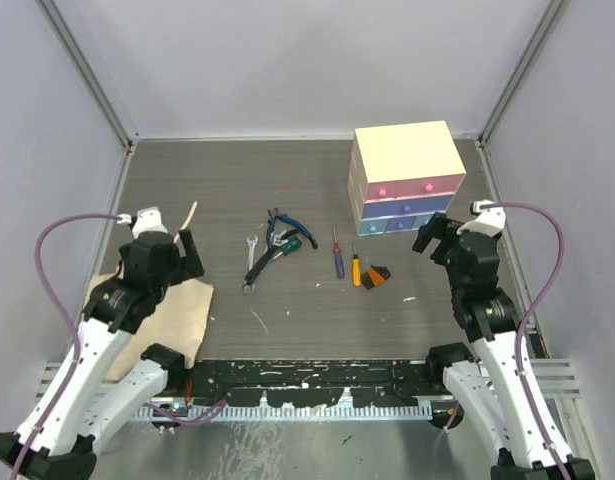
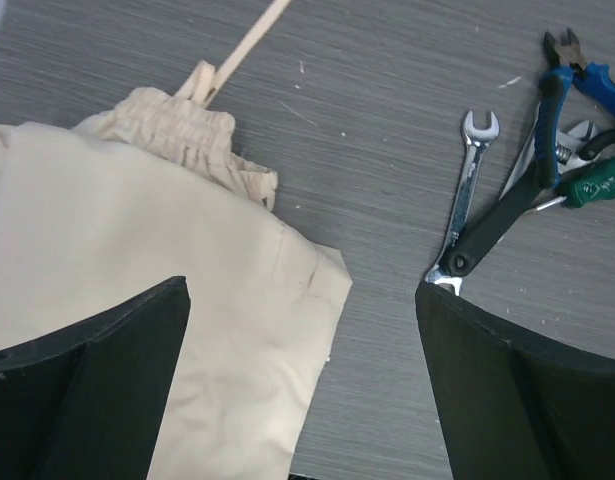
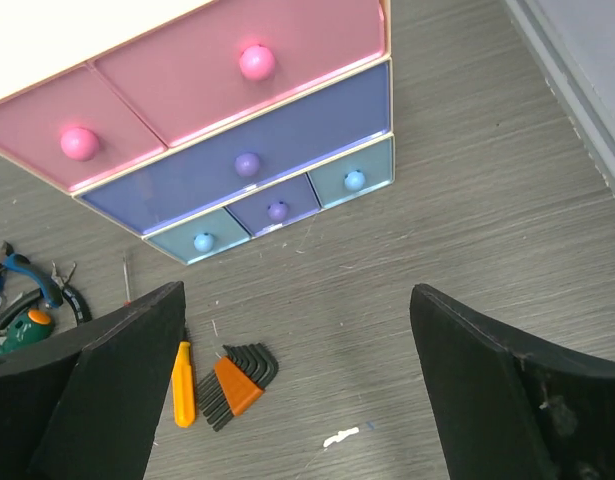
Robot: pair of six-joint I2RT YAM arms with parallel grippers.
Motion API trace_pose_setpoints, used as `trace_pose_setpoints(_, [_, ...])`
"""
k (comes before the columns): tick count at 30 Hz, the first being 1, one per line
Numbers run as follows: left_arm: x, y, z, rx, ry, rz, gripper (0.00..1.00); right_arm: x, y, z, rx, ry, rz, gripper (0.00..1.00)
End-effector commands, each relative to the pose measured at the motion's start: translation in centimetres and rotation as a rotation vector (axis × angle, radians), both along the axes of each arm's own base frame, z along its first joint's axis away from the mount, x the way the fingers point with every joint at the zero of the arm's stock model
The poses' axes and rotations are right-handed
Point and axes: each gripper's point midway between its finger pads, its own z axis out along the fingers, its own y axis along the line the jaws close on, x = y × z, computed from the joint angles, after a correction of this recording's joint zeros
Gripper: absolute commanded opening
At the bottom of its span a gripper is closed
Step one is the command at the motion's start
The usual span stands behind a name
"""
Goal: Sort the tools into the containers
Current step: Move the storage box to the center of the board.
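Even, soft light; sharp views

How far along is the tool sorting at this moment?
Done: nothing; all drawers of the chest are shut. In hand: nothing; the left gripper and right gripper hover with fingers wide, empty. Left: everything; the wrenches, pliers, screwdrivers and hex key set all lie on the table.
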Motion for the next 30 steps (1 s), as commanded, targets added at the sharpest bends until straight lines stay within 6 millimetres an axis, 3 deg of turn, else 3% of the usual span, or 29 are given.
trace_pose_setpoints(1, [2.7,-2.9,2.0,-0.088,-0.032,-0.126,0.97,1.5,0.4,2.4,0.058,0.002,0.002,0.98])
trace_pose_setpoints(12, [5.7,-4.8,2.6,-0.152,-0.010,-0.216,0.98,4.2,0.7,3.3,0.122,0.109,-0.007,1.00])
trace_pose_setpoints(21, [9.0,-5.4,5.3,-0.154,-0.071,-0.222,0.98,6.6,1.2,8.0,0.084,0.096,0.048,1.00])
trace_pose_setpoints(26, [11.5,-5.9,7.1,-0.149,-0.133,-0.238,0.98,10.1,0.4,12.3,0.036,0.038,0.026,1.00])
trace_pose_setpoints(30, [12.8,-6.5,7.6,-0.135,-0.133,-0.275,0.98,14.1,-1.2,13.7,0.011,0.043,0.002,1.00])
